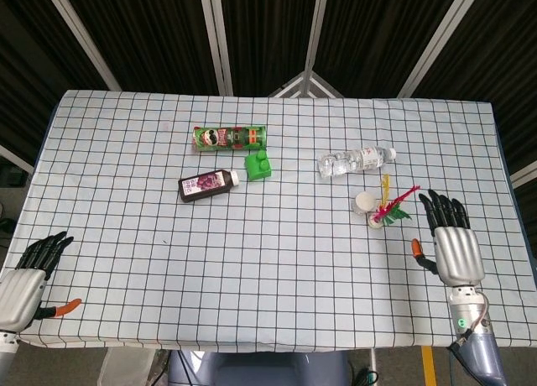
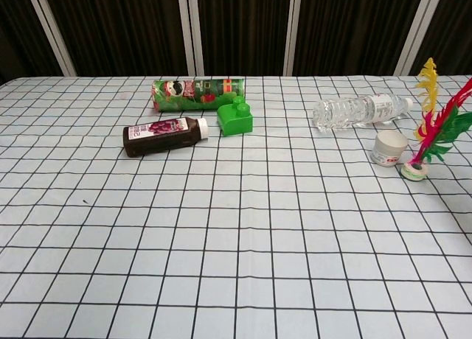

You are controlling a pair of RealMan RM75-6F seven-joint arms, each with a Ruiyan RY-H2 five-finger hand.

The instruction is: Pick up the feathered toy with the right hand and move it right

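1. Two hands low in the head view: right hand [image 1: 454, 250] at lower right, fingers spread, holding nothing; left hand [image 1: 23, 287] at lower left corner, fingers apart, likewise empty.
2. Standing free on the worktop [image 1: 277, 294], right of centre: feathered toy [image 1: 388, 206], just beside small white jar [image 1: 363, 203].
3. Lying above the toy: clear water bottle [image 1: 355, 160].
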